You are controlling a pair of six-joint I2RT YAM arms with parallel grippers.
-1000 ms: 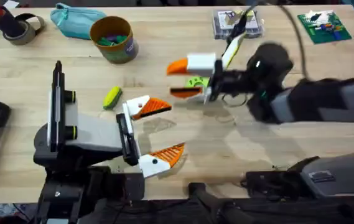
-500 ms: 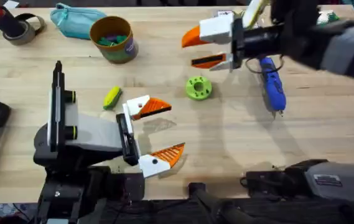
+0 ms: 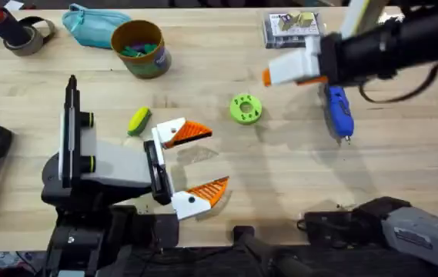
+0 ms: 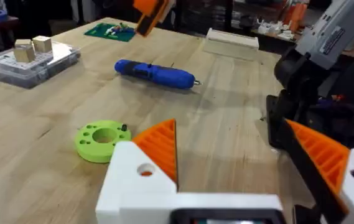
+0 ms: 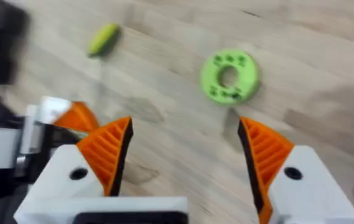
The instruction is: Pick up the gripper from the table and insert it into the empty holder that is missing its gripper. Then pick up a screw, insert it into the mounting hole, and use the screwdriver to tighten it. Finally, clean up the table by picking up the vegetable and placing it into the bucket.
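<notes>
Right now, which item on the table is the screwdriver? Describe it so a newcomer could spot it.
Look at the far right part of the wooden table, just beyond the green ring. The screwdriver lies flat there, under the raised right gripper. It alone has a bright blue handle and a thin metal tip.

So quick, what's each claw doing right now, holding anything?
Left gripper: open, holding nothing.
Right gripper: open, holding nothing, raised above the table.

Disc (image 3: 245, 108) between vegetable (image 3: 138, 121) and screwdriver (image 3: 339, 112).
</notes>
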